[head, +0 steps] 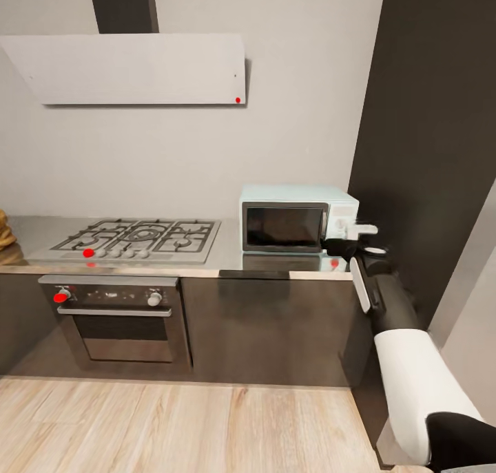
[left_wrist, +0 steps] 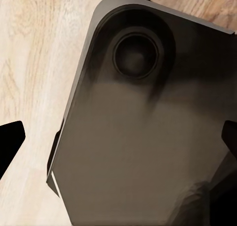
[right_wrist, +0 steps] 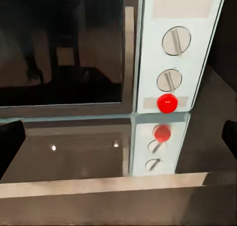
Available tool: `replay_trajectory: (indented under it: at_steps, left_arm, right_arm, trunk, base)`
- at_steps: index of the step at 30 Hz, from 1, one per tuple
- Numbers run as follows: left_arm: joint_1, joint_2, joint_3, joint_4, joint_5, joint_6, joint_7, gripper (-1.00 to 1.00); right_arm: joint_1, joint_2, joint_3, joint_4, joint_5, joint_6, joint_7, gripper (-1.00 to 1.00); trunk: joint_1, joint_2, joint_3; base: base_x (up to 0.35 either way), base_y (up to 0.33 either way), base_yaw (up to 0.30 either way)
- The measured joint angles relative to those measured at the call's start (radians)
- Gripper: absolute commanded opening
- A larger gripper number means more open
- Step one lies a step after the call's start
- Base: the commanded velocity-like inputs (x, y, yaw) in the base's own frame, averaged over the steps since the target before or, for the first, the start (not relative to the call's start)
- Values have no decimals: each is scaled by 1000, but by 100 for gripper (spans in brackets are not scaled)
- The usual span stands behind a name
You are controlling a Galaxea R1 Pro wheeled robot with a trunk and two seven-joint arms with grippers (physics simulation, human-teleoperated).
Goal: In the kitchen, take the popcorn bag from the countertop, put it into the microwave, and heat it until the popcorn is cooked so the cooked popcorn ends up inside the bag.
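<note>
You face a pale grey wall (head: 296,115) with a flat grey hood (head: 131,68) mounted under a dark duct (head: 122,3). Below it sit a silver gas hob (head: 134,239) and a dark oven (head: 117,318) with a bar handle, set among dark cabinets (head: 269,328). A tall dark cabinet (head: 427,129) rises at your right. Light wood floor (head: 186,428) runs across the foreground.

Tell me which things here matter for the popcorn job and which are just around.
For the job: microwave, door shut; countertop; right hand near the microwave's knobs.
Just around: gas hob, oven, extractor hood, wood floor.
</note>
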Motion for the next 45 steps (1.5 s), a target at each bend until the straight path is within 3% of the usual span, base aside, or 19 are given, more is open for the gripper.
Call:
replay_trajectory:
  at_steps: [2,11,23,29,45]
  left_arm:
    - [0,0,1,0,1,0,0,100]
    - [0,0,-4,2,-9,3,-1,100]
    - [0,0,-4,1,-8,0,-1,100]
    - [0,0,-4,0,-6,0,-1,100]
    - [0,0,-4,0,-6,0,-1,100]
  right_arm:
    - [0,0,0,61,-2,-46,5,100]
    - [0,-7,2,130,0,-71,6,100]
    - [0,-12,0,133,-4,-90,20,100]
    - [0,-43,3,121,-3,-90,83,100]
    - [0,-42,3,122,-3,-90,82,100]
  trunk:
    - [0,0,0]
    - [-1,0,0]
    - [0,0,0]
    - [0,0,0]
    - [0,0,0]
  base:
    - [65,0,0]
    - [296,0,0]
    - [196,0,0]
    - [1,0,0]
    - [76,-31,0]
